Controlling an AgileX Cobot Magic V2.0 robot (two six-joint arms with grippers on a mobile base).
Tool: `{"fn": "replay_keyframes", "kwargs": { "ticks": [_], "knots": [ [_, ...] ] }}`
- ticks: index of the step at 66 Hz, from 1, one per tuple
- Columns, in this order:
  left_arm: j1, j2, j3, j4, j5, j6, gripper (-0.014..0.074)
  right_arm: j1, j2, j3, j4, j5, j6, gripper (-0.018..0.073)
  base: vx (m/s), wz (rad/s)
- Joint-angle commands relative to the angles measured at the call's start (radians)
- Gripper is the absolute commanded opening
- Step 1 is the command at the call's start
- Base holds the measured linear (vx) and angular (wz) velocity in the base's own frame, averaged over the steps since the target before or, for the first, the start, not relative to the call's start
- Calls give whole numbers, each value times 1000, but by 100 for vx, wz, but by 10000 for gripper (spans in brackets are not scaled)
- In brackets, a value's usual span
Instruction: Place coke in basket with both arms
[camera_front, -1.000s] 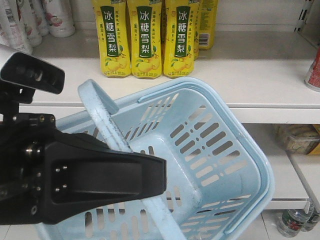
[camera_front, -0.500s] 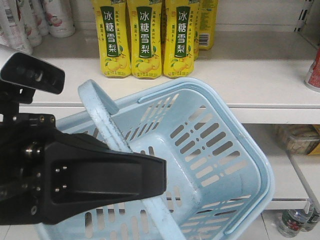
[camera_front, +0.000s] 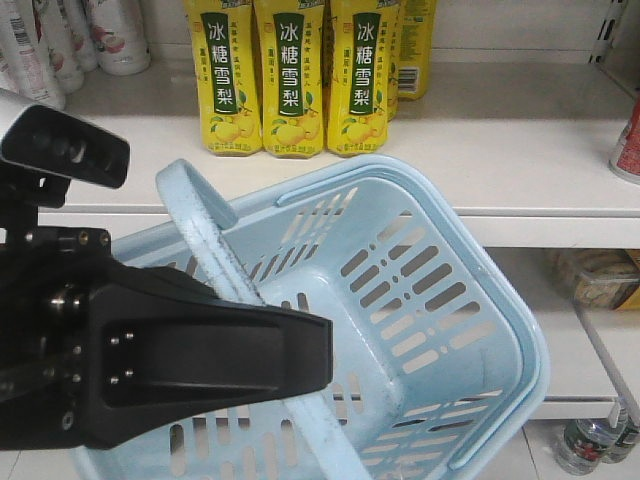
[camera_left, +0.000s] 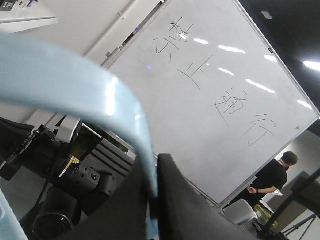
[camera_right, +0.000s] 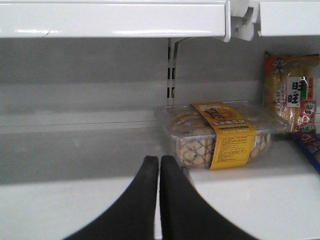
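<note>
The light blue basket (camera_front: 420, 300) hangs tilted in front of the white shelf, its inside showing nothing. Its flat handle (camera_front: 215, 245) runs into my left gripper (camera_front: 322, 360), which is shut on it. In the left wrist view the blue handle (camera_left: 120, 107) passes between the black fingers of my left gripper (camera_left: 152, 162). A red-and-white container cut off at the far right of the shelf looks like the coke (camera_front: 629, 140). My right gripper (camera_right: 159, 160) is shut on nothing, low before a lower shelf, and is out of the front view.
Yellow pear-drink bottles (camera_front: 290, 80) stand on the shelf, white bottles (camera_front: 60, 40) at upper left. A clear biscuit box (camera_right: 220, 132) and a snack packet (camera_right: 292, 95) sit on the lower shelf near my right gripper. Bottles (camera_front: 590, 440) stand at bottom right.
</note>
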Motion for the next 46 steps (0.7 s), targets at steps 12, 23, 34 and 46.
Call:
{"fn": "replay_keyframes", "kwargs": {
  "ticks": [12,23,34,46],
  "knots": [
    [-4,-15,-33,-90,-16,5,-6,-6,-13,6,262,-276,217,-2,0,0],
    [-4,-15,-33,-90,-16,5,-6,-6,-13,6,470,-415,337,-2,0,0],
    [-4,-15,-33,-90,-16,5,-6,18,-13,-69,530,-429,450,-2,0,0],
    [-4,-15,-33,-90,-16,5,-6,104,36,-346,134,-141,401,8,0,0]
  ]
}}
